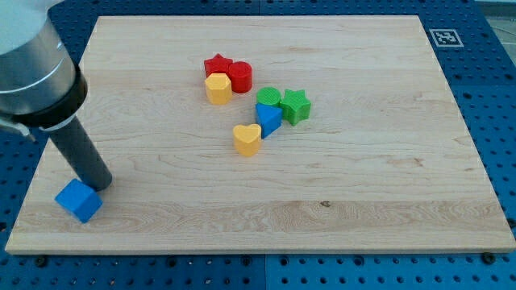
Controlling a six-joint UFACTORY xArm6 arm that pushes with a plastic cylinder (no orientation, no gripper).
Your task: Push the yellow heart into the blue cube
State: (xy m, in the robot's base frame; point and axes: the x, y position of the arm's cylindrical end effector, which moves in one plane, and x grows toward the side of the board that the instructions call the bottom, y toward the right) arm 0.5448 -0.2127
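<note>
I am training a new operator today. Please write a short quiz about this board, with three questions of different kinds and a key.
1. True or false: the yellow heart already touches the blue cube.
2. Which block sits closest to my tip? A) green star B) blue cube C) red cylinder
3. Fill in: seen from the yellow heart, the blue cube lies toward the view's bottom ____.

Key: 1. false, they are far apart. 2. B. 3. left.

Bright even overhead light, soft short shadows beside the blocks, faint sheen on the pale wooden board (339, 185), focus sharp mid-board, arm housing (32, 64) at the view's left blurred, slight corner softness
</note>
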